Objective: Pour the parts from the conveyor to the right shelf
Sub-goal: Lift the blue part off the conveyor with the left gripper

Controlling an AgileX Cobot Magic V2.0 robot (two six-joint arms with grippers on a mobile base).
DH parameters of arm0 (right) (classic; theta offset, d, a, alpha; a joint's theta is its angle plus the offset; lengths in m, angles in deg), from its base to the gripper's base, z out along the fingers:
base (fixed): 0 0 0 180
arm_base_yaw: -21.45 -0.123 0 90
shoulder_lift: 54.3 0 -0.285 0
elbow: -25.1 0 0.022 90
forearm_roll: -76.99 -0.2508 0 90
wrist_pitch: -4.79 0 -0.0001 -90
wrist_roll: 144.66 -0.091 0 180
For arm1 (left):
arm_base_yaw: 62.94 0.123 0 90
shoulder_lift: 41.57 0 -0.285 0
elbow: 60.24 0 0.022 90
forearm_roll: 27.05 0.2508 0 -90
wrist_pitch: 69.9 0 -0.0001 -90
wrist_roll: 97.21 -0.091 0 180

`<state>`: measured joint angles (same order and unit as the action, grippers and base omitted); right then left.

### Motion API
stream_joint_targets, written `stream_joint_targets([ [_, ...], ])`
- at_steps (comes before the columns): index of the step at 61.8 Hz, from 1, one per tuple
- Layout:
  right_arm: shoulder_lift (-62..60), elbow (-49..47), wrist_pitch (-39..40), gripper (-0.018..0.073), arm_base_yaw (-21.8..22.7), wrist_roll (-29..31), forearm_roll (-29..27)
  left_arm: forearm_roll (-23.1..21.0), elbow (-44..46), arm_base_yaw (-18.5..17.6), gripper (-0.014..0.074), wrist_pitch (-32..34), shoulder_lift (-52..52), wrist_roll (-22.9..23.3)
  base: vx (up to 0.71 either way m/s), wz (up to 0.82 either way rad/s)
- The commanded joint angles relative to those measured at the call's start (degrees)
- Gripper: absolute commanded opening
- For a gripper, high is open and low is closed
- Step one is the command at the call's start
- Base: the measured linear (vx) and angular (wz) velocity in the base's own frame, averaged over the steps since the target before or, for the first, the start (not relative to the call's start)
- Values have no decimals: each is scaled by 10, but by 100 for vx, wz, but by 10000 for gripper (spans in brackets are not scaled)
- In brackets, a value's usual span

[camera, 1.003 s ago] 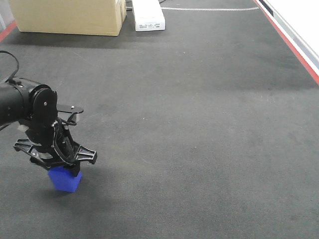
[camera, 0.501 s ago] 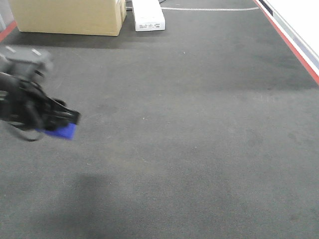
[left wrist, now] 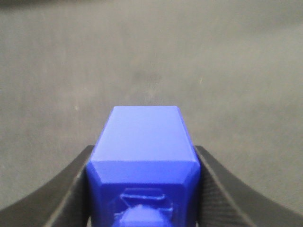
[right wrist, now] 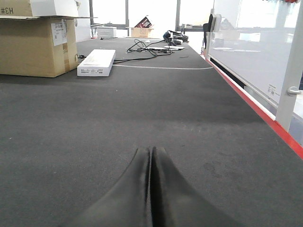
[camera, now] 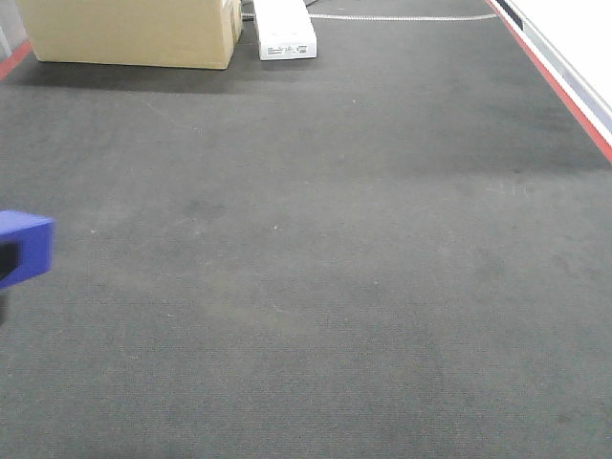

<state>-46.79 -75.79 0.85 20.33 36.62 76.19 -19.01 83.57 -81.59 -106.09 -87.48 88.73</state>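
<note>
"Any writing you can read?"

"Little. The cardboard box [right wrist: 33,42] has dark letters at its top corner, cut off by the frame. The label on the white carton [right wrist: 97,61] is too small."

"The grippers?"

"Your left gripper [left wrist: 144,189] clamps a blue part [left wrist: 144,142] between its fingers, above the conveyor [camera: 335,239]. Your right gripper [right wrist: 151,161] has its fingers pressed together, holding nothing, over the belt."

The front-facing camera looks down along the conveyor [camera: 335,239]. The right wrist camera skims it low, sharing the cardboard box [camera: 134,33] and white box [camera: 284,29]. The left wrist camera looks down, a blue part [left wrist: 144,142] close before it.
</note>
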Motion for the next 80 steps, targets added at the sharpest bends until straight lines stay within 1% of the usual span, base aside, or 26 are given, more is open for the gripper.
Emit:
stream_joint_targets([
  [1,9,9,43,-9,2,1,2,5,-33,-4,-7,61,79,0,0,0],
  [18,9,9,43,-9,2,1,2,6,-149,-4,-7,85,269,0,0,0],
  [29,9,9,43,-9,2,1,2,6,-184,-4,-7,88,334,0,0,0],
  [36,9,9,43,-9,2,1,2,3,-184,-4,-7,89,346,0,0,0],
  [80,9,9,43,-9,2,1,2,3,-184,-4,-7,88,345,0,0,0],
])
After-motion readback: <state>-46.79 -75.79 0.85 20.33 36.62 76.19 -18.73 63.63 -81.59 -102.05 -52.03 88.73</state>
